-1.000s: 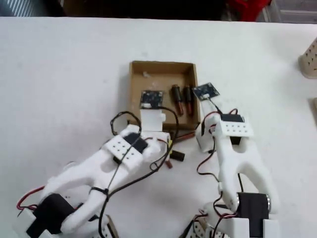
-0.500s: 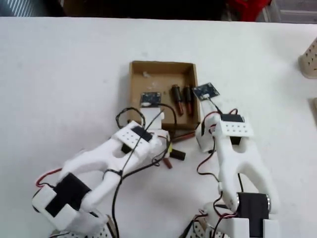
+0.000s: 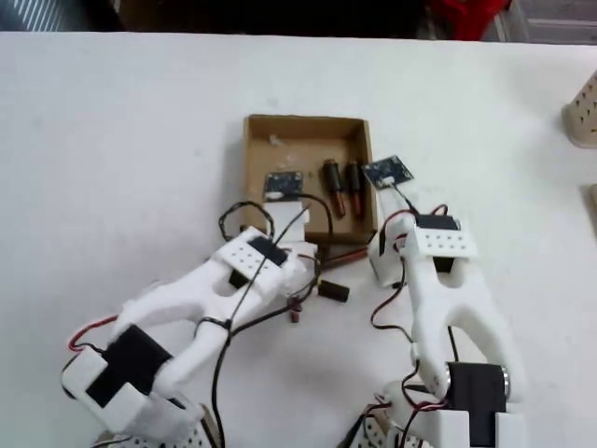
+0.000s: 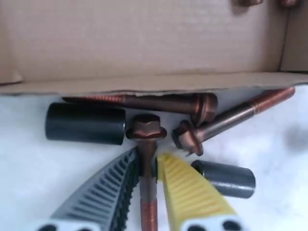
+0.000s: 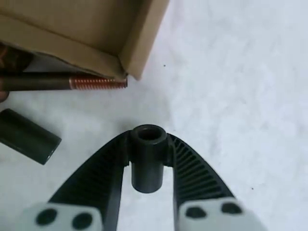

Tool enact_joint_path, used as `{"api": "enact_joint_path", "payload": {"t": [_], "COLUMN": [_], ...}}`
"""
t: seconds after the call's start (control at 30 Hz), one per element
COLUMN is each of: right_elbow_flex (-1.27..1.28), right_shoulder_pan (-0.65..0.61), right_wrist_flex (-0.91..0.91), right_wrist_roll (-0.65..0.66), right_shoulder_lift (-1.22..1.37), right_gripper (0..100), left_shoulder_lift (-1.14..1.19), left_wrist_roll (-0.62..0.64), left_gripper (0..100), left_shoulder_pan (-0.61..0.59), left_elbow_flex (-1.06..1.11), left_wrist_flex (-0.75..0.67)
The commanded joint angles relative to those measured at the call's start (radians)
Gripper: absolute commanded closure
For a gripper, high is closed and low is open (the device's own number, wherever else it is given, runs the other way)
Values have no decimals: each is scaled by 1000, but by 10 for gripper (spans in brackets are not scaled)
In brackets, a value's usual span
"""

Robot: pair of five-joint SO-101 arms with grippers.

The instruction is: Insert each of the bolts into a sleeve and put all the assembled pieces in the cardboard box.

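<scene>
Holding a bolt (image 4: 146, 129) by its shaft, the left gripper (image 4: 147, 159) has its grey finger and its yellow finger pressed together on it, just under the six-sided head. The head of this bolt points toward the cardboard box (image 4: 144, 48), outside its front wall. It is just beside the end of a black sleeve (image 4: 85, 124) that lies on its side on the white table (image 4: 29, 168); I cannot tell if the two are touching.

A second bolt (image 4: 144, 101) lies flat along the foot of the box wall. A third bolt (image 4: 236, 113) lies at an angle to it, with its head close to the head of the held one. A shorter sleeve (image 4: 226, 179) lies on the table just beside the yellow finger.

The right gripper (image 5: 147, 144) is clamped on another black sleeve, the held sleeve (image 5: 147, 163), which sits between its two black fingers with the open end turned toward the wrist camera. It is outside the box, near the front corner, over the bare table.

In the high view, both arms meet at the front side of the box. Inside the box, two assembled pieces (image 3: 331, 189) lie side by side, near the wall on the right arm's side.
</scene>
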Motion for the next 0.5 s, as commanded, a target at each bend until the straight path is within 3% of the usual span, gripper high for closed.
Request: {"api": "enact_joint_path", "payload": {"t": [0.0, 0.17, 0.47], "right_elbow_flex": [-8, -8, -8], "right_shoulder_pan": [12, 12, 12], "right_wrist_flex": [-13, -13, -13], "right_wrist_roll": [0, 0, 28], "right_shoulder_lift": [-36, -36, -35], "right_gripper": [981, 981, 981], "left_shoulder_lift": [-8, -10, -10], "left_wrist_roll": [-2, -109, -135], "left_gripper": [932, 978, 979], "left_shoulder_pan": [5, 54, 24], "left_elbow_flex": [-32, -37, -37], "left_wrist_flex": [6, 97, 245]}}
